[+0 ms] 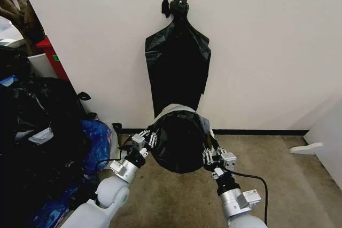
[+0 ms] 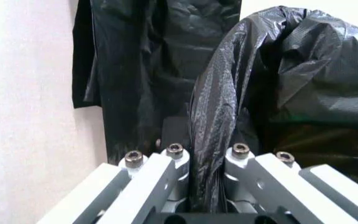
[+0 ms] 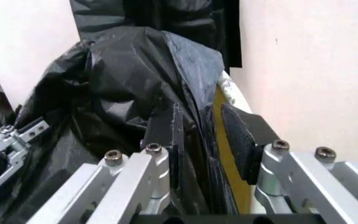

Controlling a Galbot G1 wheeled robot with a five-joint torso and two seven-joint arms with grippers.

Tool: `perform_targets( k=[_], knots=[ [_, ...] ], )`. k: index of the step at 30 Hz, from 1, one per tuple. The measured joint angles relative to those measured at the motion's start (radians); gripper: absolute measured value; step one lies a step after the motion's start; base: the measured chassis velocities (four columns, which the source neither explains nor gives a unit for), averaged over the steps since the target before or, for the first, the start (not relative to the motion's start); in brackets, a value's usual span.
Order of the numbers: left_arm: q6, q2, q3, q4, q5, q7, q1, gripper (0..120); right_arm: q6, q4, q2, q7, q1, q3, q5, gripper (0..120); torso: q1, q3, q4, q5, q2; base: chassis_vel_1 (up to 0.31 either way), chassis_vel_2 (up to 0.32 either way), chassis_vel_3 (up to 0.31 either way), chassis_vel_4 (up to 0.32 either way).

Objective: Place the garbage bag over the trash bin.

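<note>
The glossy black garbage bag point(image 1: 179, 140) is draped over the top of the trash bin, whose cream-white rim point(image 1: 170, 110) peeks out at the back. My left gripper point(image 1: 147, 140) is at the bag's left side, shut on a fold of the garbage bag point(image 2: 213, 116) that runs between its fingers point(image 2: 174, 161). At the bag's right side my right gripper point(image 1: 210, 157) is open. Its black pads point(image 3: 240, 140) stand apart on either side of the garbage bag's edge point(image 3: 135, 84) and the trash bin's cream wall point(image 3: 219, 112).
Flat black bags point(image 1: 179, 62) hang from a wall hook right behind the bin. A big heap of stuffed black bags point(image 1: 37, 132) and a blue bag point(image 1: 96, 142) fill the left side. Carpet floor point(image 1: 288, 185) lies to the right, with a white object point(image 1: 307, 148) at the wall.
</note>
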Motion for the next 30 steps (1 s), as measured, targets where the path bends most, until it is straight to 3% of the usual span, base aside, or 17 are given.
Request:
perform_targets(
  k=[17,23,30],
  knots=[
    [0.001,-0.005,0.002,-0.002,0.009,0.000,0.002,4,-0.009,-0.013,0.012,0.001,0.015,-0.010,-0.007,19,0.000,0.000,0.0000,0.0000,0.000,0.000,0.000,0.000,0.000],
    [0.002,-0.008,0.002,-0.006,0.012,-0.001,0.005,4,-0.010,-0.018,0.014,0.001,0.018,-0.005,-0.005,0,0.000,0.000,0.0000,0.0000,0.000,0.000,0.000,0.000,0.000],
    [0.002,-0.009,0.000,-0.010,0.014,-0.001,0.011,4,-0.010,-0.019,0.015,0.000,0.018,-0.001,-0.009,0,0.000,0.000,0.0000,0.0000,0.000,0.000,0.000,0.000,0.000]
  ],
)
